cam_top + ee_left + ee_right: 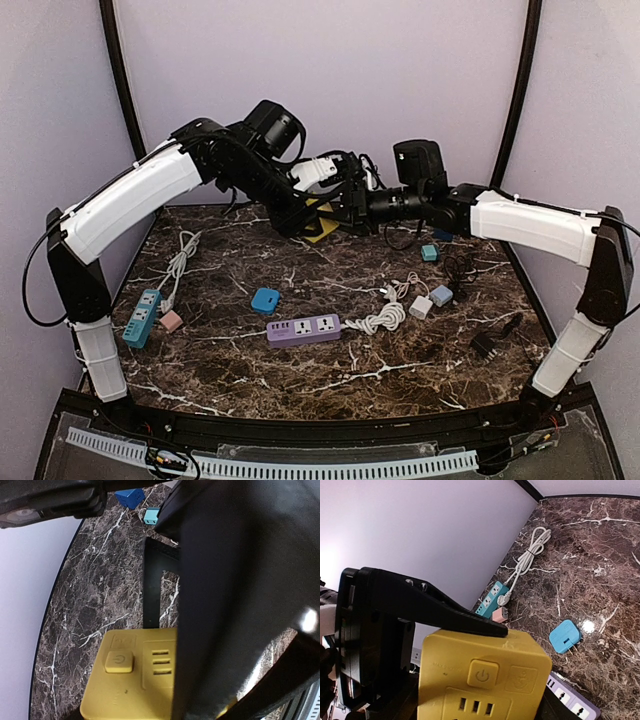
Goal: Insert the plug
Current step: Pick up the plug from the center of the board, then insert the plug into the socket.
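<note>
Nothing is plugged in yet, as far as I can see. The one face of the yellow socket block [485,680] that shows, with its power button and slots, holds no plug, so I judge the insertion itself is all left to do. The block seems to be held up over the middle of the desk's [300,385] far edge, where my two arms meet. My left fingers [306,217] look part-open and closed on it, one black finger flat along its top face. My right fingers [349,212] stand just beside it, part-open; whether they grip it, I cannot tell. Which plug is meant I cannot say. A blue plug [265,299] lies loose near the desk's middle, just beyond the purple power strip [303,329] and well apart from both sets of fingers.
</note>
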